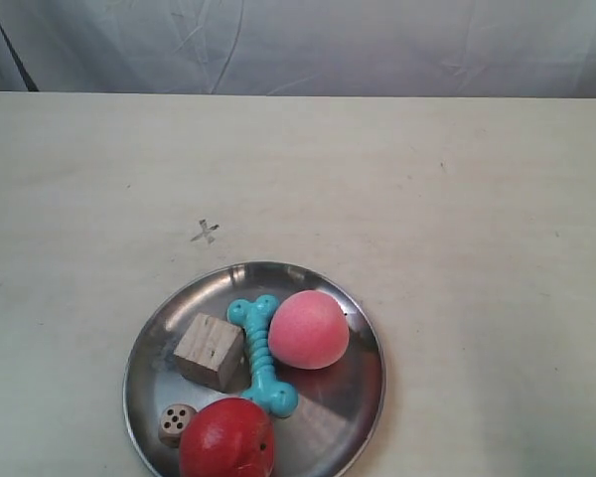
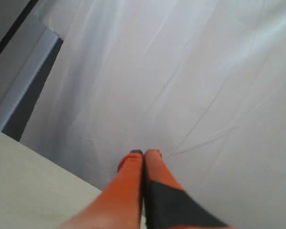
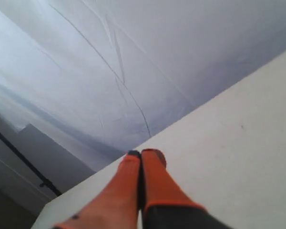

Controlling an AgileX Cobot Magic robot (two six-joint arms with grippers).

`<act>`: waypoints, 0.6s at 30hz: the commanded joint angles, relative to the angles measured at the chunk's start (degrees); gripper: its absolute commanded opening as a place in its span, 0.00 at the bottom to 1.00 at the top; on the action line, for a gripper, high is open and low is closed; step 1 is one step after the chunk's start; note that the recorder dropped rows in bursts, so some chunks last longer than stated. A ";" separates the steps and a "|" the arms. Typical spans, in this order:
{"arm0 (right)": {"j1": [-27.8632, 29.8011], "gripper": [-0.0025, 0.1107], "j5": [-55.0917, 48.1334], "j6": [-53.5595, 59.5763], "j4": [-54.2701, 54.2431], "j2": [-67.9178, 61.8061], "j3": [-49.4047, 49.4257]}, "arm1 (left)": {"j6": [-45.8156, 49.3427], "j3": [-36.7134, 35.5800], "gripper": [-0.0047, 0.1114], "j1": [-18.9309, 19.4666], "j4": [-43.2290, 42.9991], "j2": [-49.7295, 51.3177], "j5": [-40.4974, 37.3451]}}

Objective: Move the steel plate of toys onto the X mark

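Observation:
In the exterior view the steel plate (image 1: 159, 333) lies at the table's near edge. It holds a pink peach-like ball (image 1: 308, 330), a teal rubber bone (image 1: 261, 355), a wooden cube (image 1: 209, 350), a small wooden die (image 1: 177, 421) and a red ball (image 1: 226, 438). The X mark (image 1: 206, 232) is on the cream tabletop just beyond the plate's far left rim. No arm shows in the exterior view. My left gripper (image 2: 144, 152) is shut and empty, pointing at the white backdrop. Over bare tabletop, my right gripper (image 3: 142, 152) is shut and empty too.
A wrinkled white cloth backdrop (image 1: 308, 45) hangs behind the table's far edge. Cream tabletop (image 1: 457, 199) stretches around the plate on all far sides.

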State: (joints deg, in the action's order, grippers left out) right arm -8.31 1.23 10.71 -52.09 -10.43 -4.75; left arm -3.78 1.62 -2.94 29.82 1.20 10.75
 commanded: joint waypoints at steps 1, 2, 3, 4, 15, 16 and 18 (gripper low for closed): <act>0.25 0.01 2.04 9.72 1.96 -16.96 -14.17 | 7.12 9.54 0.04 -0.57 0.20 13.23 3.78; 0.25 0.01 1.86 12.66 2.59 -22.77 -18.02 | 10.55 13.11 0.04 -0.57 -1.12 19.13 4.20; 0.25 0.01 0.99 16.03 2.68 -30.90 -23.20 | 13.33 17.66 0.04 -0.57 -3.36 26.56 4.47; 0.25 0.01 0.09 18.01 2.68 -36.99 -27.55 | 15.68 21.20 0.04 -0.57 -7.25 32.52 5.19; 0.34 0.01 7.29 23.54 4.23 -77.09 -44.68 | 13.41 37.22 0.04 -0.57 -33.29 74.42 26.31; 0.34 0.01 10.81 24.25 3.73 -78.26 -44.68 | 13.41 37.22 0.04 -0.57 -33.29 76.09 27.45; 0.34 0.01 17.53 25.62 3.65 -79.22 -44.68 | 13.41 37.22 0.04 -0.57 -33.32 78.33 30.29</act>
State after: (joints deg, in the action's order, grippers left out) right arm -8.31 9.14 34.04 -48.38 -88.33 -48.84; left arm 10.36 38.41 -2.94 -3.17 76.43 36.42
